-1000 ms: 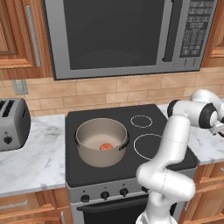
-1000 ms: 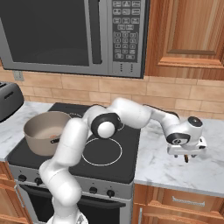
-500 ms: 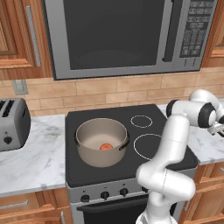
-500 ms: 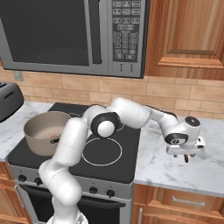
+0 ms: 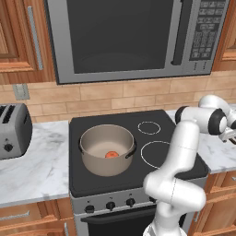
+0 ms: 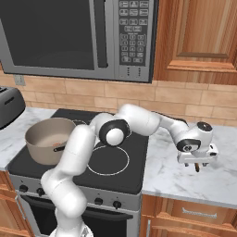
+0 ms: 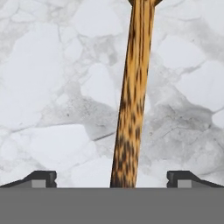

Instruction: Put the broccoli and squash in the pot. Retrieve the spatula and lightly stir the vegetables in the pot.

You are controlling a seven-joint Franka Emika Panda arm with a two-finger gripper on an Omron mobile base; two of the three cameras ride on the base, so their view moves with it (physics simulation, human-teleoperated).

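Note:
The spatula (image 7: 133,87), a slim mottled light-brown wooden handle, lies on the white marble counter and runs up the hand view between my fingertips (image 7: 41,177). My gripper (image 7: 111,178) is open and straddles the handle without touching it. It hangs low over the counter right of the stove (image 6: 198,165). The beige pot (image 5: 92,159) stands on the front left burner with the small orange squash (image 5: 110,155) on its pale bottom. The broccoli is hidden from me.
A silver toaster (image 5: 14,131) stands on the left counter. The microwave (image 6: 74,37) hangs over the black stove (image 6: 134,176), and wooden cabinets (image 6: 203,41) hang above the right counter (image 6: 185,185). The arm stretches across the stove's right burners.
The hand has shifted slightly up and back over the right counter. The jaws stay wide open, and the pot and squash have not moved.

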